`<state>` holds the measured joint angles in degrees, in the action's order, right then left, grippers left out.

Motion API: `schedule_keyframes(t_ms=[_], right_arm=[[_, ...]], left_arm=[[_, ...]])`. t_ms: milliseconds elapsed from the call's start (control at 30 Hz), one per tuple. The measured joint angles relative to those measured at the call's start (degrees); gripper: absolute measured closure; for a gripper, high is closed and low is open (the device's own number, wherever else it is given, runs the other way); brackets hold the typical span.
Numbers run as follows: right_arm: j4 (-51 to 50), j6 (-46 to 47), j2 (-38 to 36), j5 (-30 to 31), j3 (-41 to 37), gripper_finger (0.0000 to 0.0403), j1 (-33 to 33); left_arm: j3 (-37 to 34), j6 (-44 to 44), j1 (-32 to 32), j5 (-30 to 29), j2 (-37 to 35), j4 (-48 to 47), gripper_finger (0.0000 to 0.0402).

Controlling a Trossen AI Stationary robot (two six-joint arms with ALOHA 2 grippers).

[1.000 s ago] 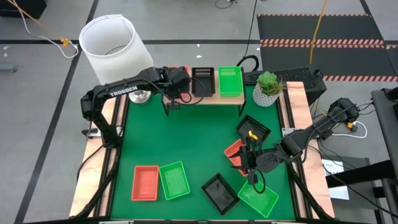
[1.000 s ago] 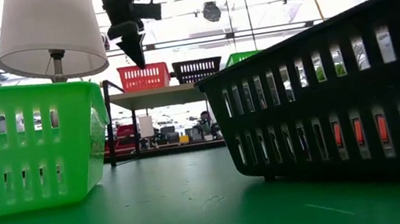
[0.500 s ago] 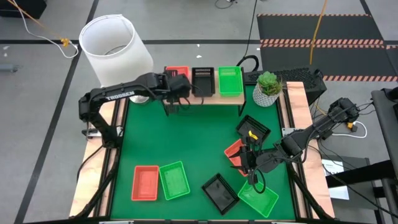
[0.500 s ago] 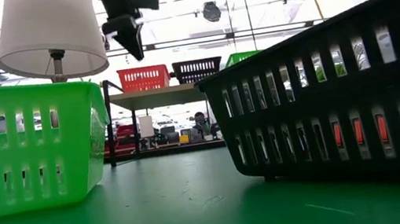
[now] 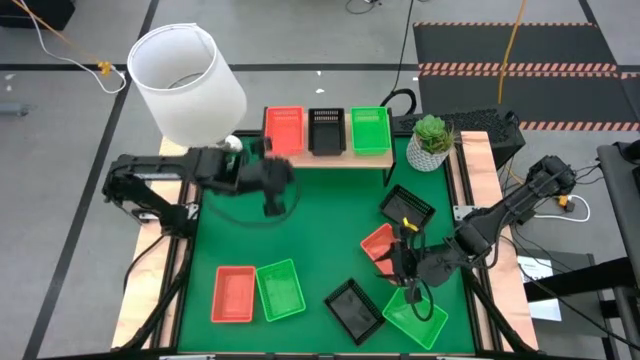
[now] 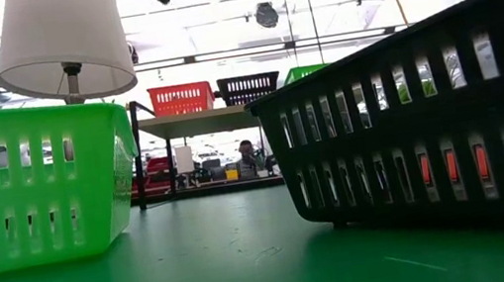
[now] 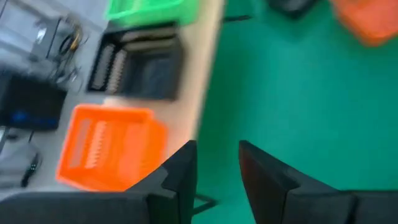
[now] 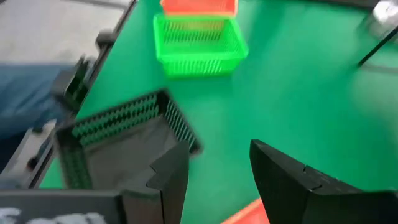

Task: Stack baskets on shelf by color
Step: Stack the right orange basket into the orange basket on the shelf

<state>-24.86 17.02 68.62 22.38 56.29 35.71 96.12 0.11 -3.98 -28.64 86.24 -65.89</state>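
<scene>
Three baskets, orange-red (image 5: 284,130), black (image 5: 326,130) and green (image 5: 370,130), stand side by side on the shelf (image 5: 330,158) at the far edge of the green worktop (image 5: 320,230). The left gripper (image 5: 274,200) hangs over the worktop just before the shelf, jaws slightly spread and holding nothing. The right gripper (image 5: 405,262), jaws spread and empty, hovers among the scattered baskets near an orange-red one (image 5: 377,243) and a green one (image 5: 415,318).
</scene>
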Motion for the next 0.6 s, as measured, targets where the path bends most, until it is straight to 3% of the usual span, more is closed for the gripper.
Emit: schedule_keyframes(t_ms=[267,600], right_arm=[[-7.1,10.3,0.8,0.0,-2.6,0.0221,8.3],[-17.9,15.3,0.8,-0.9,-6.4,0.0202,10.1]], left_arm=[[-0.6,-4.8,-12.9,-0.1,0.8,1.2,0.0282],[-11.8,-4.3,-20.6,-0.6,0.9,15.2,0.0282]])
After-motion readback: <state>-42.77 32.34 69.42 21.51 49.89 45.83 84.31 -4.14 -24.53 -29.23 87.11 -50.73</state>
